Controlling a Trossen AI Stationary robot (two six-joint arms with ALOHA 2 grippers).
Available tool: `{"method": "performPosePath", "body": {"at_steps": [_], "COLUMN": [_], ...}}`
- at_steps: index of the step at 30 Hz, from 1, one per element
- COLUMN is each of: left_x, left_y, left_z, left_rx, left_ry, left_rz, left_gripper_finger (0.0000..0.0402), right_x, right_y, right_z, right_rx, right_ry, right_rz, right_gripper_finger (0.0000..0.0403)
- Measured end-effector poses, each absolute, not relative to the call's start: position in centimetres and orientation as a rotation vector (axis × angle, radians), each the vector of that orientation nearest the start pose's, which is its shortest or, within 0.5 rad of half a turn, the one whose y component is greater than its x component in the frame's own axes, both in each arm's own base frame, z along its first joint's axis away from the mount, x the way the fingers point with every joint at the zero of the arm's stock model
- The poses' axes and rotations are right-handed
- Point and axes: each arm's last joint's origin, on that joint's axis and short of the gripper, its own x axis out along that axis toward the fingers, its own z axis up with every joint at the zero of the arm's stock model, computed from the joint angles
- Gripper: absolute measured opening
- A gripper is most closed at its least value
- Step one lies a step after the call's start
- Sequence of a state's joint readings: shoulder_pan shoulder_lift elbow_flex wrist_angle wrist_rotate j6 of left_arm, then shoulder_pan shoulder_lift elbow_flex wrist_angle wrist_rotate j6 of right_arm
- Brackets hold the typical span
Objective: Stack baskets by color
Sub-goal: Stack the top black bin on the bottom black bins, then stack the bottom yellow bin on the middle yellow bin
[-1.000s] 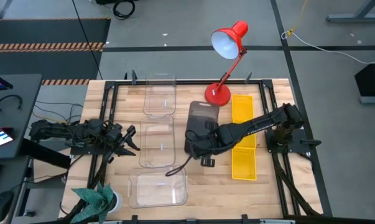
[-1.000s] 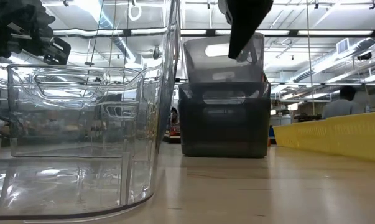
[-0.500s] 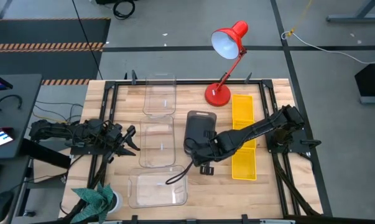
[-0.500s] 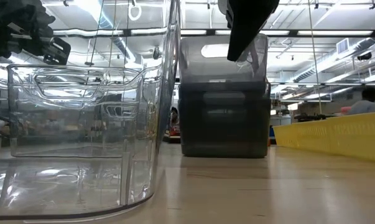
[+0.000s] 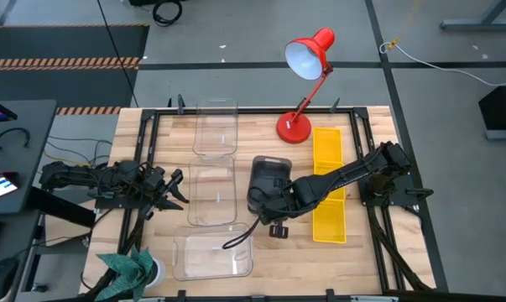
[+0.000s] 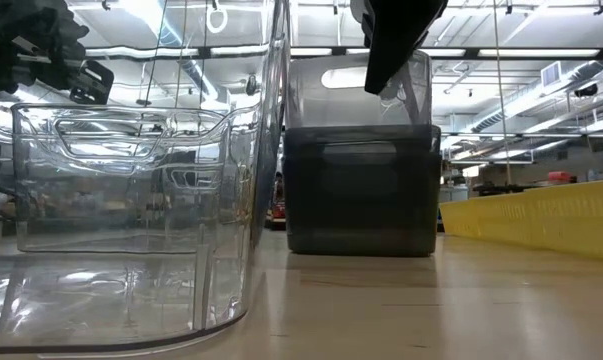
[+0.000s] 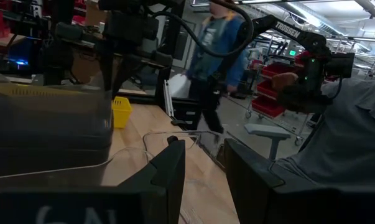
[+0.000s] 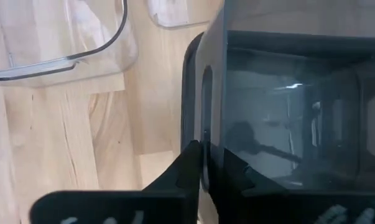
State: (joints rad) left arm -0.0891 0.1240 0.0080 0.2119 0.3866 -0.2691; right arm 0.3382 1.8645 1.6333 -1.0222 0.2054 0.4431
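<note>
A dark grey basket (image 5: 269, 178) sits nested in another grey one (image 6: 361, 200) at the table's middle, its upper rim (image 6: 356, 85) standing above the lower one. My right gripper (image 8: 206, 158) is shut on its near end wall. Three clear baskets stand separately in a column to the left: far (image 5: 216, 130), middle (image 5: 212, 193) and near (image 5: 212, 253). Yellow baskets (image 5: 328, 184) lie on the right. My left gripper (image 5: 175, 189) waits open at the table's left, touching nothing. My right gripper pinches the upper grey basket's near end wall at its rim (image 8: 205, 140), one finger (image 8: 188, 163) outside and one (image 8: 229, 169) inside. The fingers come steeply from above, slanting from the near right. The basket sits level, nested in the grey basket below it.
A red desk lamp (image 5: 307, 80) stands at the far edge, its base (image 5: 292, 127) just beyond the grey stack. A black frame (image 5: 152, 151) rims the table. A green potted plant stands at the near left corner. Bare wood shows near the front, right of the clear baskets.
My right gripper has sunk a little and drawn toward the near edge, tipping steeper. The upper grey basket, first tilted and raised over the lower one, has come level and dropped down into it.
</note>
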Motion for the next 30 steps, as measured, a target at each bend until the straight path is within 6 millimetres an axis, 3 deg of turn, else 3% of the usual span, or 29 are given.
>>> {"method": "performPosePath", "body": {"at_steps": [8, 24, 30], "left_x": [10.1, 10.1, 10.1], "left_y": [-2.0, -2.0, -2.0], "left_z": [17.7, 17.6, 17.7], "left_rx": [-0.249, -0.249, -0.248], "left_ry": [-0.032, -0.031, -0.032], "left_rz": [-0.485, -0.485, -0.485], "left_gripper_finger": [0.0117, 0.0117, 0.0117], "right_x": [35.9, 33.8, 32.5], "right_y": [12.0, 10.9, 12.3], "right_z": [26.7, 26.3, 26.3], "right_rx": [0.061, -0.042, -0.061], "right_ry": [1.203, 1.407, 1.454], "right_rz": [-0.15, -0.254, -0.307], "right_gripper_finger": [0.007, 0.0074, 0.0073]}}
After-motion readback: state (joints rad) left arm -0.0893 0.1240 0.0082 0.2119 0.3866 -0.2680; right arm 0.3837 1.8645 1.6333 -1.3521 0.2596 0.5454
